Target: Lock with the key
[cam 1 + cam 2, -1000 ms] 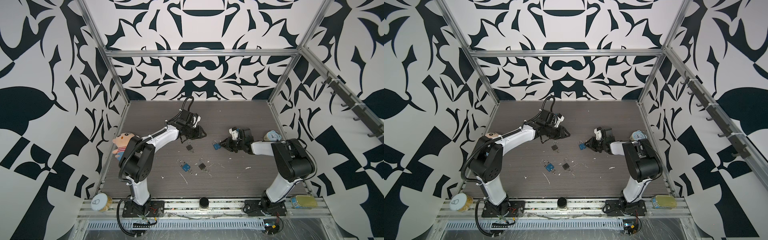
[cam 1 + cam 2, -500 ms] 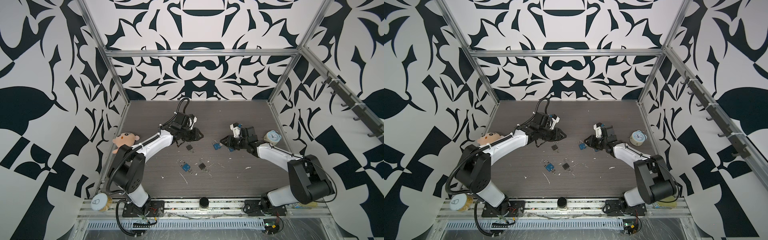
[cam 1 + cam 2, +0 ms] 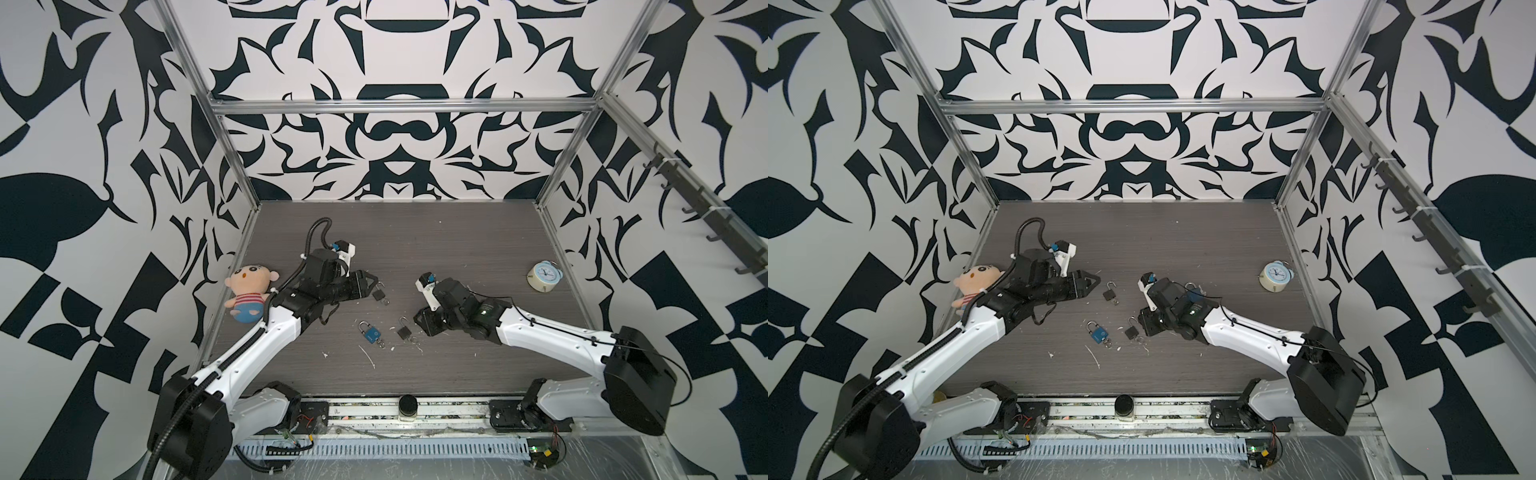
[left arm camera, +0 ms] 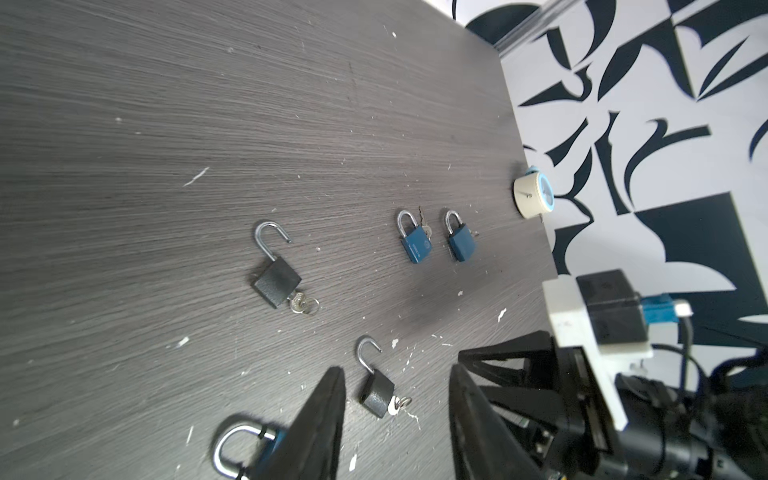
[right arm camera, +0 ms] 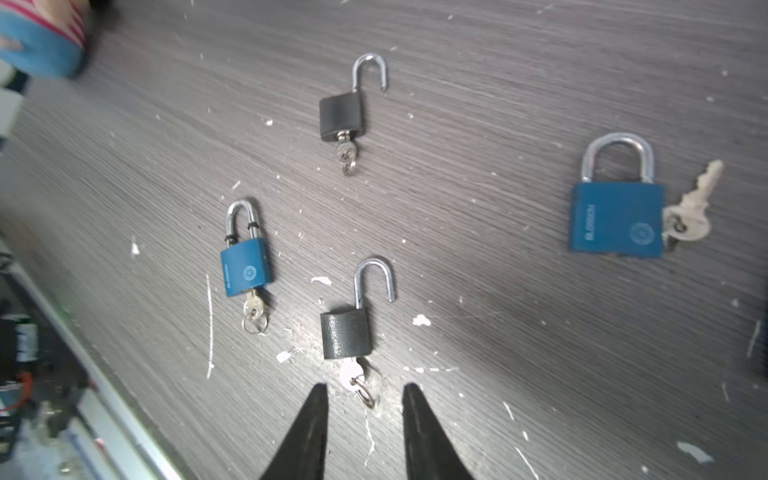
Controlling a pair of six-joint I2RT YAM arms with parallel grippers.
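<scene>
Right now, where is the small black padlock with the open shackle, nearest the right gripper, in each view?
Top view: small black padlock, steel shackle open, mid-scene, right of the blue padlock with black-tied shackle.
Top view: black padlock again right of the blue padlock.
Left wrist: black padlock near the blue padlock's shackle.
Right wrist: black padlock just ahead of the right gripper.
Shared landmark: the blue padlock, in all four.

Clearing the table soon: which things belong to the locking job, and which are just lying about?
Job: two open black padlocks, keys in them; blue padlocks, already shut.
Lying about: doll, clock, jar.
</scene>
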